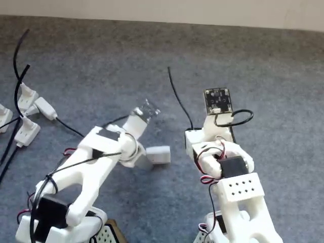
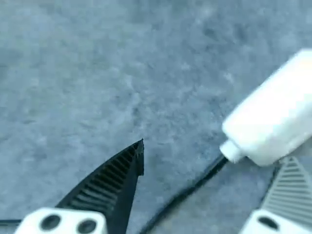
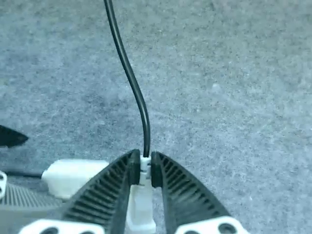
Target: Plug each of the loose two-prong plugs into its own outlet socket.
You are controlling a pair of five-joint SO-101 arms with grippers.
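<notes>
High view: grey carpet; left end effector wide, right end effector pinching plug.

You have a grey carpet under everything — short-piled, flecked, and lying flat across the whole surface, near and far. Along its far edge a pale strip runs the full width of the high view. At the near edge a small brown corner pokes in — what it belongs to can't be told.
</notes>
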